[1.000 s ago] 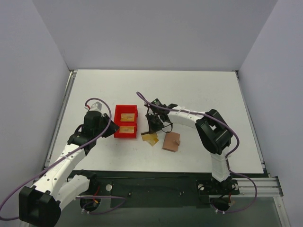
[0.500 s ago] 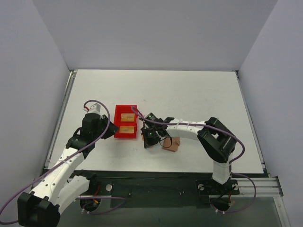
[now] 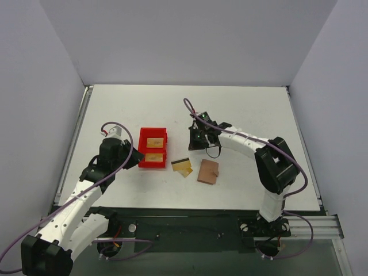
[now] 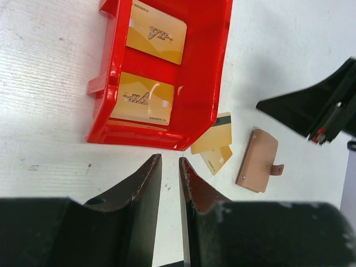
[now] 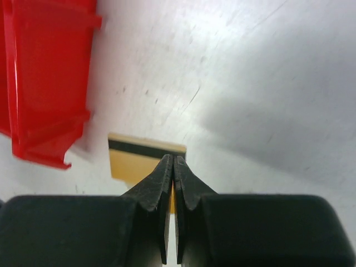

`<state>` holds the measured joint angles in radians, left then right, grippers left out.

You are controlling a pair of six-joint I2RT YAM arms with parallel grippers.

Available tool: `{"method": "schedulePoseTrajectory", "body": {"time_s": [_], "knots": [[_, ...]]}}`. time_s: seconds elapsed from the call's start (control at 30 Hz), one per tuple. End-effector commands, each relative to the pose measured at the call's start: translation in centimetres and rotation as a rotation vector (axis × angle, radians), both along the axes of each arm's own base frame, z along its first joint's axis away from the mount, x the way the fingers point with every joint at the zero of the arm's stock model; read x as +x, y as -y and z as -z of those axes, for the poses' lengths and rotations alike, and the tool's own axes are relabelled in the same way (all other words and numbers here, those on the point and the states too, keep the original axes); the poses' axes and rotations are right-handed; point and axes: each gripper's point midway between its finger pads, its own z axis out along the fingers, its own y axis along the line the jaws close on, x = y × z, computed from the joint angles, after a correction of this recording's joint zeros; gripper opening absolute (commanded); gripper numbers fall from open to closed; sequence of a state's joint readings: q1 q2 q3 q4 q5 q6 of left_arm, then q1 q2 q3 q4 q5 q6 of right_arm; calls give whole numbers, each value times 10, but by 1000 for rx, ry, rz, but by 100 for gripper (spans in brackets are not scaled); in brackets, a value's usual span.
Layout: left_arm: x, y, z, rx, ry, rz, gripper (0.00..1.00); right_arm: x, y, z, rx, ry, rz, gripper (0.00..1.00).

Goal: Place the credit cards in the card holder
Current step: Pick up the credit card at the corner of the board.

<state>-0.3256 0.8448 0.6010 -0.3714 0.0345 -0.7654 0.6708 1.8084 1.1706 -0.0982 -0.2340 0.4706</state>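
Two gold credit cards (image 3: 183,167) lie overlapping on the table right of the red bin; the upper one (image 4: 213,137) shows its dark stripe. Two more cards (image 4: 155,34) lie face up inside the bin. The brown card holder (image 3: 207,171) lies closed just right of the loose cards, clasp tab (image 4: 277,169) to its side. My right gripper (image 3: 195,144) hangs shut and empty above the table, beyond the loose cards; the striped card (image 5: 136,158) shows behind its tips (image 5: 173,158). Left of the bin, my left gripper (image 4: 169,160) holds nothing, its jaws slightly apart.
The red plastic bin (image 3: 142,155) stands between the two arms, its near wall (image 4: 139,136) close ahead of the left fingers. White table surface extends behind and to the right. Grey walls enclose the table on three sides.
The right gripper dipped down over the loose cards half a second ago, then rose and drew back a little. The cards stayed in place. The left arm barely moved.
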Motion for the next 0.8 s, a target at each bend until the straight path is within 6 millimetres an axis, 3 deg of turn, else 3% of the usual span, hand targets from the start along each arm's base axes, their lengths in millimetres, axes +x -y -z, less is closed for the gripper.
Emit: {"method": "schedulePoseTrajectory", "body": {"time_s": [0.0, 0.17, 0.4, 0.77], "knots": [[7, 3, -12, -16, 43, -1, 29, 23, 8, 6, -47, -9, -2, 0], [8, 3, -11, -11, 38, -1, 29, 25, 4, 28, -81, -61, -32, 1], [9, 4, -8, -12, 32, 1, 29, 15, 9, 42, -98, -102, -34, 2], [9, 4, -9, -14, 32, 2, 29, -21, 3, 56, -119, -164, -101, 2]]}}
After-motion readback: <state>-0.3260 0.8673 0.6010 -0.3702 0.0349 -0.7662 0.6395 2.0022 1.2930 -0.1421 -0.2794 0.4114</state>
